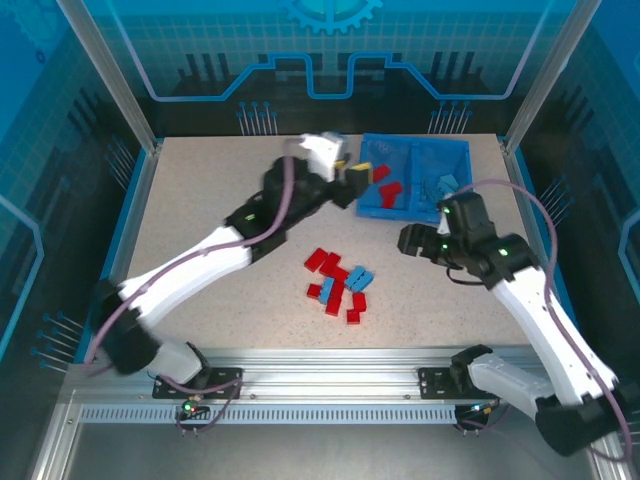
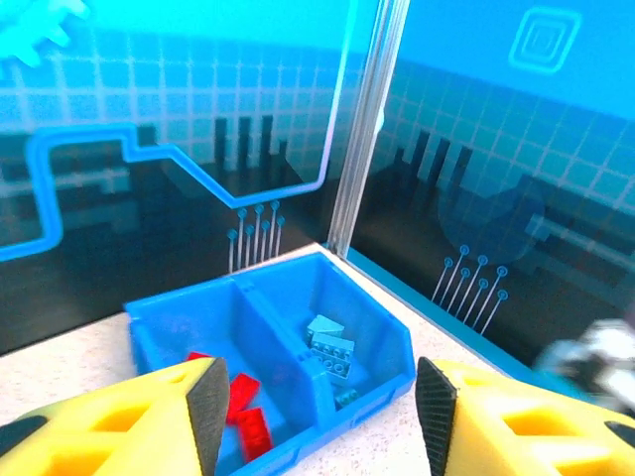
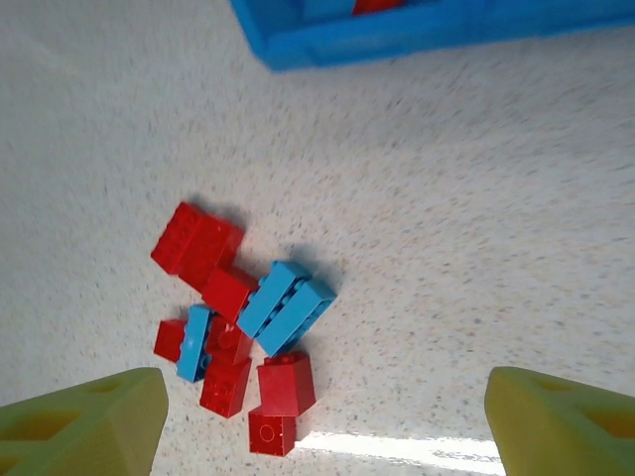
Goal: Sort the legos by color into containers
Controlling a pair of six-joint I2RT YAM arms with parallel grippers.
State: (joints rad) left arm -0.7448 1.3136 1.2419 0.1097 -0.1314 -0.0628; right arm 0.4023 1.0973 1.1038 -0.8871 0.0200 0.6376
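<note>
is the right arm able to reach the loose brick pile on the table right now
Probably yes: the right end effector is open and its camera looks straight at the pile of small red and light blue plastic bricks, nothing in between.

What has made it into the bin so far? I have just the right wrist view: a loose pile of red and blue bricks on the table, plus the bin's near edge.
Observer: Red bricks lie in the left compartment of the bin, and light blue bricks lie in the right one.
Operator: And where is the left arm?
Observer: The left gripper is beside the bin's left wall, seen from above. Its jaws are apart with nothing between them.
</note>
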